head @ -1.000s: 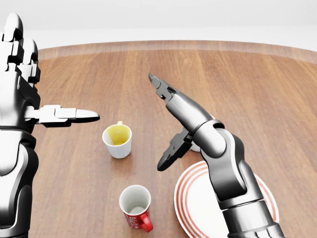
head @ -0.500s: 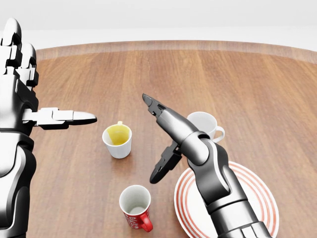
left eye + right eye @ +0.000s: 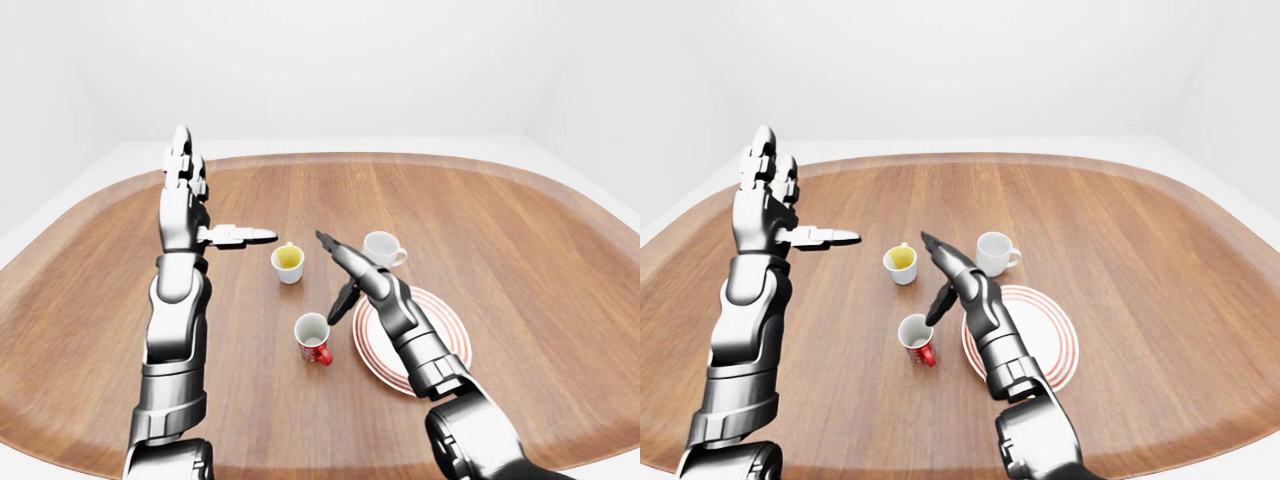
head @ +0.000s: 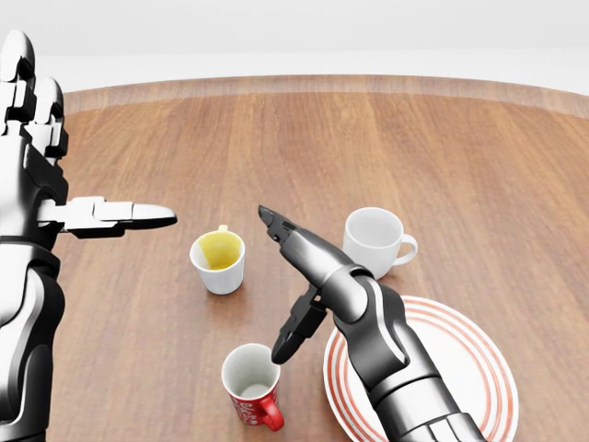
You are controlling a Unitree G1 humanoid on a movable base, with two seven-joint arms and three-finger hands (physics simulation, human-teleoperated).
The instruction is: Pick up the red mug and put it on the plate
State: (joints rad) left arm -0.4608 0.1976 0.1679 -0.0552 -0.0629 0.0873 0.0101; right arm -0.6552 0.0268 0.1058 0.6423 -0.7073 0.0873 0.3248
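The right hand (image 4: 279, 281) hangs just above and to the right of the red mug (image 4: 252, 385) in the head view, its fingers spread wide apart, one reaching toward the top of the view and the dark thumb (image 4: 289, 337) pointing down near the mug's rim. Nothing is held. The risk, as I judge it, is that the thumb comes down on the rim or the outer wall instead of beside it and tips or shoves the mug, since it stands free on the table (image 4: 479, 175). A swing of the forearm could also clip the plate (image 4: 479, 368) lying just under it. The left hand (image 4: 55, 184) is raised at the left edge, fingers open, well apart from everything.

The red mug stands upright near the bottom of the head view, just left of the plate, white inside, handle turned toward the lower right
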